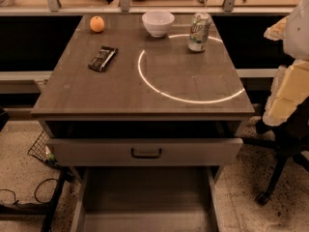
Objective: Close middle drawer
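Jutting far out of the cabinet toward the camera, the middle drawer (145,197) is seen at the bottom of the frame. Its bare floor and thin side walls are exposed, and its front is cut off at or near the lower edge. Above it, the first drawer (77,151) stands only slightly open, its front marked by a dark curved handle (146,153). That overlap is judged to matter: a push would need to be made low, on the second front, so that the handled one is not shut by mistake.

The right gripper is caught at the right edge of the view, held in the air with its jaws apart, though how high it is held relative to the cabinet top cannot be told. The closing push is judged not yet begun.

On the cabinet top (96,91) an orange (97,23), a white bowl (158,22) and a can (199,31) are set toward the back, with a dark packet (103,58) nearer the left. All are kept well away from the front edge, so they are unlikely to be disturbed. A chair (285,144) is parked just beside the cabinet's right side.
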Robot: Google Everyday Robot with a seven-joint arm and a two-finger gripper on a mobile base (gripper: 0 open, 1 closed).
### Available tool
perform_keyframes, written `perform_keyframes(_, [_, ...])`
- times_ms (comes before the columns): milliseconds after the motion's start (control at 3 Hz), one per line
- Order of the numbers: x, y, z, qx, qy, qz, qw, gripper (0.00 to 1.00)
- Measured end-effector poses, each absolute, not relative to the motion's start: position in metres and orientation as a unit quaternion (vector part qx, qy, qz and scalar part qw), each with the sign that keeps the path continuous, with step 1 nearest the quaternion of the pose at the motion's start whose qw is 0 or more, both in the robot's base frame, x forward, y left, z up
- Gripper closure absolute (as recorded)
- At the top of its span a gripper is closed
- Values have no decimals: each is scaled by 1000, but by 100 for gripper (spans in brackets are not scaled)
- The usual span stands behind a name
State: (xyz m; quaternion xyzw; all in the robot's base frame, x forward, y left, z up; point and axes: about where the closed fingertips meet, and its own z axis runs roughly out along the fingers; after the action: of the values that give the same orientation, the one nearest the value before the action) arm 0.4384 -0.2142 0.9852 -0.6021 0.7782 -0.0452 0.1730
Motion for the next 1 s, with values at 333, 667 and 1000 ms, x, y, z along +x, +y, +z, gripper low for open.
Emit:
perform_keyframes(333, [436, -216, 984, -604, 777, -47, 174, 0])
perform_keyframes(667, [425, -225, 971, -617, 768, -54, 165, 0])
perform_keyframes(1000, [400, -235, 951, -634, 757, -59, 148, 0])
